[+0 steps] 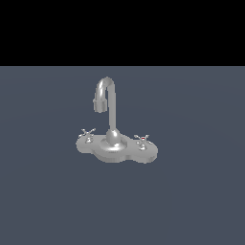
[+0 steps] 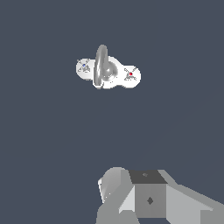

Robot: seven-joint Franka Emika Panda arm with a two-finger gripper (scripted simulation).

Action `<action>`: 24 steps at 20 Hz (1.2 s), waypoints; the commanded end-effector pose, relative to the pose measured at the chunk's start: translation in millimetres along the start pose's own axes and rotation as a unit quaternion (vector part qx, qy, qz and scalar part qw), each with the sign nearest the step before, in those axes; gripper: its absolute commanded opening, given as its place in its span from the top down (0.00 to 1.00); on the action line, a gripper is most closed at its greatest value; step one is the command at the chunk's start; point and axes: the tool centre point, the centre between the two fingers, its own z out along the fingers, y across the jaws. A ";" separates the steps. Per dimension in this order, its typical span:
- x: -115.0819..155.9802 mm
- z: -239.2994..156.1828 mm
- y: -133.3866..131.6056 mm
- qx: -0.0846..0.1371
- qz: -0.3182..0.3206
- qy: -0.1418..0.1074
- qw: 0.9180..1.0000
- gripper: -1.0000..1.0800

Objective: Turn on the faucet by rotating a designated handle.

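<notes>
The silver faucet (image 1: 112, 110) stands on the dark floor with its gooseneck spout upright on a flat lobed base. The handle (image 1: 142, 139), a tiny cross knob with a red mark, sits on the base at the exterior view's right. In the wrist view the faucet (image 2: 102, 65) shows from above, with the red-marked handle (image 2: 130, 74) beside the spout. Grey blocky parts of my gripper (image 2: 146, 197) show at the edge of the wrist view, far from the faucet and touching nothing. Its fingertips are cut off, so I cannot tell whether it is open or shut. The arm does not show in the exterior view.
A second cross knob (image 1: 87, 133) sits on the base at the exterior view's left; in the wrist view this knob (image 2: 84, 66) shows a small blue mark. The dark grey floor (image 1: 191, 201) spreads flat around the faucet.
</notes>
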 end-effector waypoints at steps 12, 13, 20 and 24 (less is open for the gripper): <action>15.6 222.8 62.1 0.005 0.135 -0.160 0.978 0.74; 26.8 231.8 28.7 -0.013 0.095 -0.157 0.983 0.78; 49.7 287.4 69.0 0.013 0.256 -0.156 0.954 0.36; 84.2 308.1 79.2 0.013 0.303 -0.132 0.944 0.25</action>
